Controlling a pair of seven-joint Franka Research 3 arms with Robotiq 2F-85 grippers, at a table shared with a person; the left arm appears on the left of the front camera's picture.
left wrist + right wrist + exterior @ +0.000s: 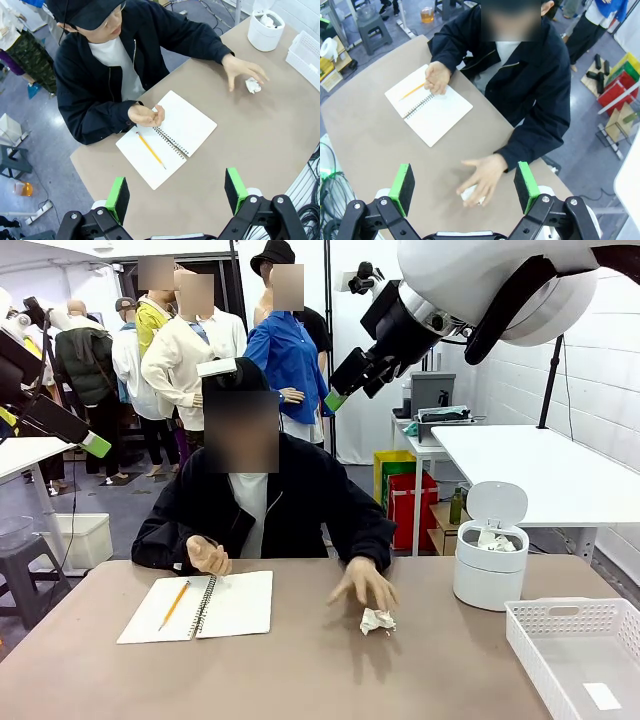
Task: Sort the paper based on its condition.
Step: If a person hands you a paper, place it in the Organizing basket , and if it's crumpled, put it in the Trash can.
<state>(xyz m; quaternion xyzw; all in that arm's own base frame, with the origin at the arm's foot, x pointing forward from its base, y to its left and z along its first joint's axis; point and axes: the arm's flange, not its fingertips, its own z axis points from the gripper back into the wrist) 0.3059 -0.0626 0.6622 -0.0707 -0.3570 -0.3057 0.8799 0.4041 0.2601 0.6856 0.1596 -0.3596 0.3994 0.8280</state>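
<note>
A crumpled white paper (377, 621) lies on the brown table, right of centre, with the person's hand (364, 585) spread just above it. From the left wrist view the paper (253, 85) shows beside that hand. In the right wrist view the hand covers most of the paper (469, 194). More crumpled paper (497, 540) sits inside the white bin (489, 580). My left gripper (176, 195) hangs open high above the table's near side. My right gripper (464, 186) is open too, high above the person's hand. Both are raised in the front view: left gripper (95, 445), right gripper (337, 398).
An open spiral notebook (200, 606) with a pencil (174, 604) lies at the left, the person's other hand (207, 555) resting at its top edge. A white slotted basket (530, 640) stands at the front right corner with a flat label (602, 696) inside.
</note>
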